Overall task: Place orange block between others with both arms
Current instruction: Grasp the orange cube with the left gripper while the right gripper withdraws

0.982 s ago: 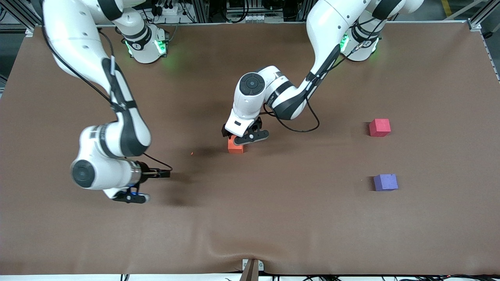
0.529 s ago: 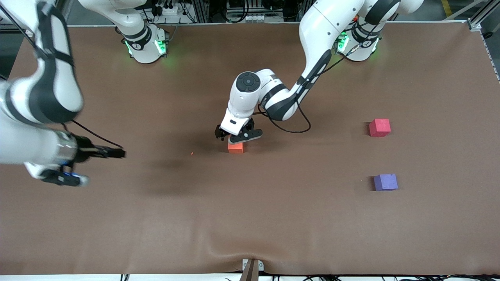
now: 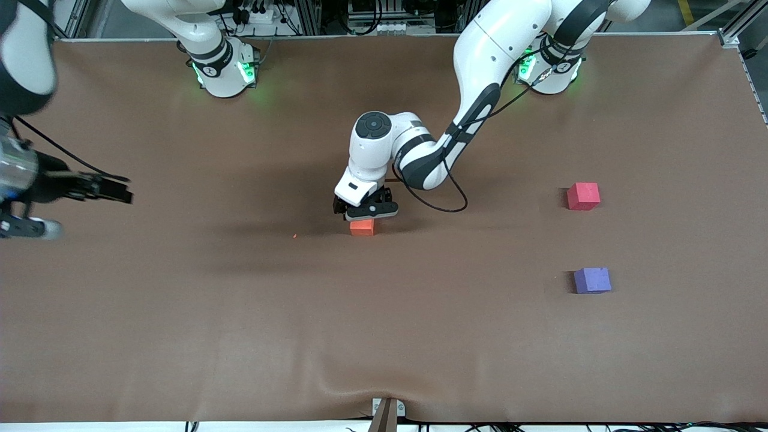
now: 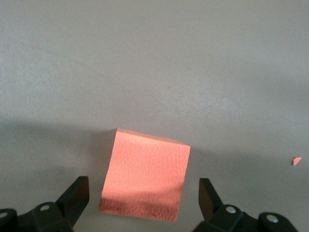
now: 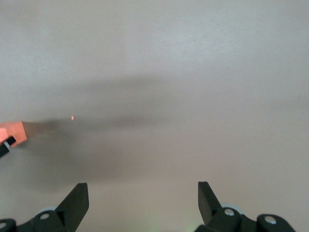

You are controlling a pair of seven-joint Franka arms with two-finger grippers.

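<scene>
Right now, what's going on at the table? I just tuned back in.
The left gripper sits just above the orange block mid-table, fingers open on either side of it and not closed on it. The red cube and the purple cube sit apart toward the left arm's end, the purple one nearer the front camera, with a bare gap between them. The right gripper is up at its own end of the table, open and holding nothing.
</scene>
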